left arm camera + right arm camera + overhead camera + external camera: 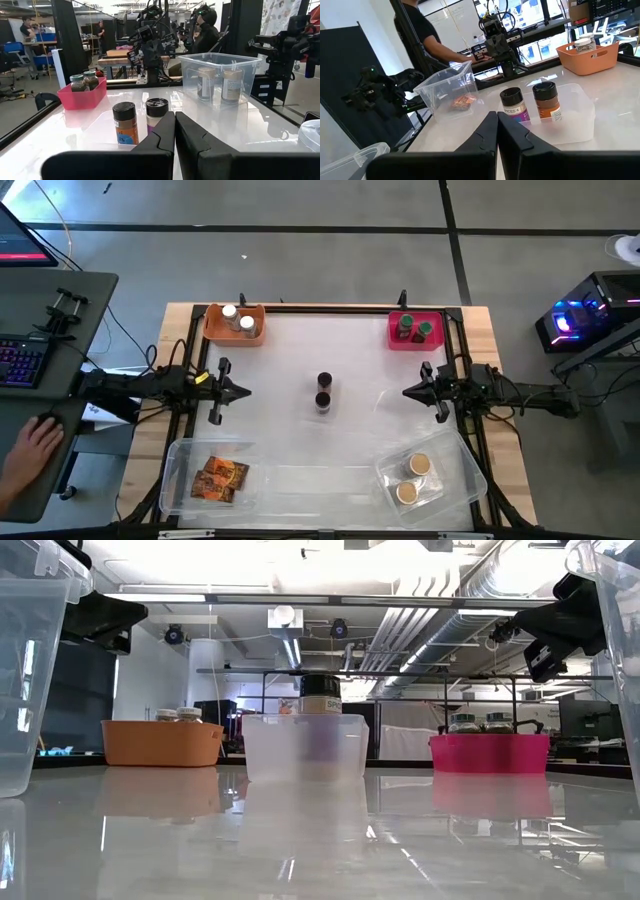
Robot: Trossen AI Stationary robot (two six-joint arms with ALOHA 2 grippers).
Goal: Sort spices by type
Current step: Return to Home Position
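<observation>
Two black-lidded jars [323, 391] stand upright side by side at the table's middle; they show in the left wrist view [126, 122] and the right wrist view [544, 101]. White-lidded jars [238, 318] sit in the orange bin, green-lidded jars [413, 328] in the pink bin, tan-lidded jars [412, 478] in the near-right clear tray, and orange-brown packets [220, 478] in the near-left clear tray. My left gripper [246, 391] hovers shut left of the middle jars; my right gripper [408, 392] hovers shut right of them. Neither touches anything.
The orange bin [236, 334] is at the far left corner and the pink bin [415, 341] at the far right. Clear trays sit near left [180, 480] and near right [450, 455]. A person's hand [35, 445] rests off the table's left, by a keyboard.
</observation>
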